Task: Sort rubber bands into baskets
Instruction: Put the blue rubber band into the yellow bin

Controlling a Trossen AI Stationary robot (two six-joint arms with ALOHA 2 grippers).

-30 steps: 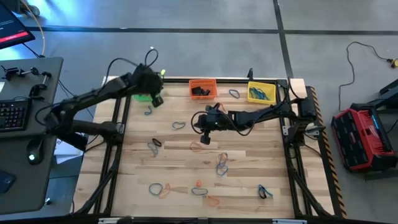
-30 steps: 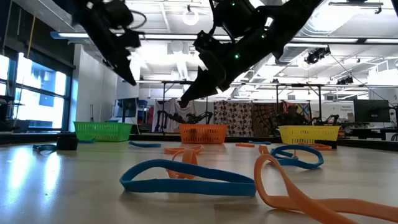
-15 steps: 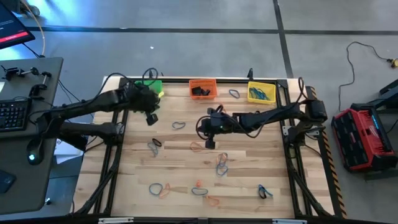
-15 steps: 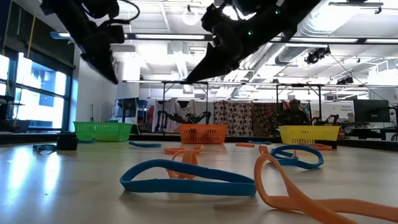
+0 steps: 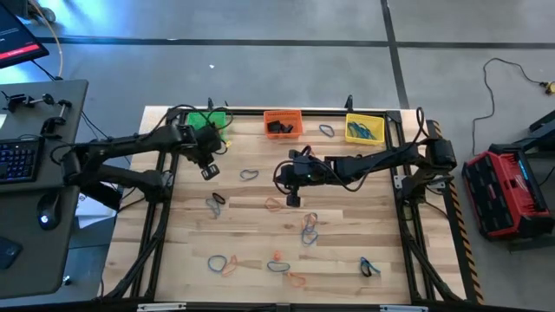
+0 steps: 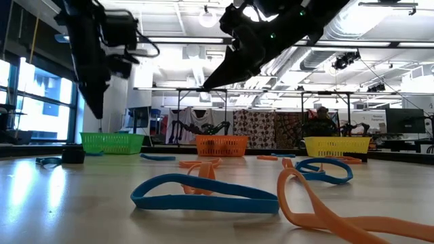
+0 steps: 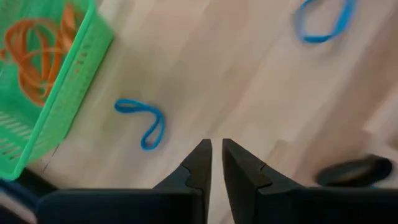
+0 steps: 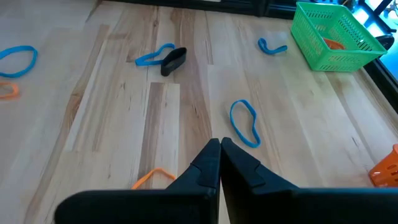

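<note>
left gripper (image 7: 214, 147): lower centre of the left wrist view; fingers parted by a narrow gap, nothing between them.
nearest band: a blue rubber band (image 7: 153, 126) lies up and to the left of those tips, flat on the table (image 5: 364, 225), long axis slanting from upper left to lower right.
green basket (image 7: 68, 68): left edge of the same view, just beyond that band, with orange bands inside.
nearer arm: the left one, in my judgement.
right gripper (image 8: 219, 144): frame centre in the high view; fingers pressed together, empty; a second blue band (image 8: 244, 122) lies just ahead of it.
baskets: three, namely green, orange basket (image 5: 283, 122) and yellow basket (image 5: 365, 128), along the top edge in the high view.
loose bands: roughly a dozen; some overlap, so there is no exact count.
</note>
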